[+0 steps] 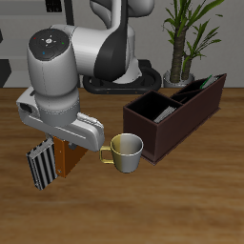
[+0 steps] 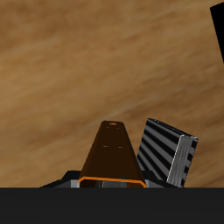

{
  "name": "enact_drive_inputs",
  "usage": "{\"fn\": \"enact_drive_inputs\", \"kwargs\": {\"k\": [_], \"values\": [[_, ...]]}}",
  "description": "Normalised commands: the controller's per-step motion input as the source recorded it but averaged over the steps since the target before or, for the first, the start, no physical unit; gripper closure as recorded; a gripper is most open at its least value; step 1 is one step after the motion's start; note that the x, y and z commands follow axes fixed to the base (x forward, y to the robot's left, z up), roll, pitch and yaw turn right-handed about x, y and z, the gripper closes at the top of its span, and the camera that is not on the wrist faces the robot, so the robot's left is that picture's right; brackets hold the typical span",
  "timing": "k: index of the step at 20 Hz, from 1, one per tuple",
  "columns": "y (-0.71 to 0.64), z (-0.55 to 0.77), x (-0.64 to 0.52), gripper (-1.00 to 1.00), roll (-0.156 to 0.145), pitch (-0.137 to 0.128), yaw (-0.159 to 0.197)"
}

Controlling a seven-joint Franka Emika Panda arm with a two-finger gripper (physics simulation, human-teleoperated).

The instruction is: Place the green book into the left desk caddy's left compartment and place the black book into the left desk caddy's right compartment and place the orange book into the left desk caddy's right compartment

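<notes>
We see the gripper (image 1: 63, 143) at lower left of the exterior frame, closed around the orange book (image 1: 70, 155); a striped book (image 1: 40, 164) stands just beside it. The mug (image 1: 125, 151) sits at centre, before the desk caddy (image 1: 181, 119)

Orange book (image 2: 112, 153) upright close to camera, striped book (image 2: 168, 150) just beside it, both on wooden worktop (image 2: 79, 70).

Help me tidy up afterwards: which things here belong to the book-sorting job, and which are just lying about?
Job:
- dark brown desk caddy, with a light grey book already inside
- orange book, held in the gripper

Lying about:
- black-and-white striped book
- yellow-rimmed mug
- potted plant behind the wooden table
</notes>
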Motion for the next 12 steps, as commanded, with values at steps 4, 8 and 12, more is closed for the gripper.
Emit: {"fn": "enact_drive_inputs", "kwargs": {"k": [4, 8, 12], "values": [[0.48, 0.72, -0.68, 1.00, -0.086, -0.068, -0.008], [0.25, 0.29, -0.39, 1.00, -0.026, -0.036, 0.010], [0.41, 0.43, -0.58, 1.00, -0.001, -0.099, 0.008]]}}
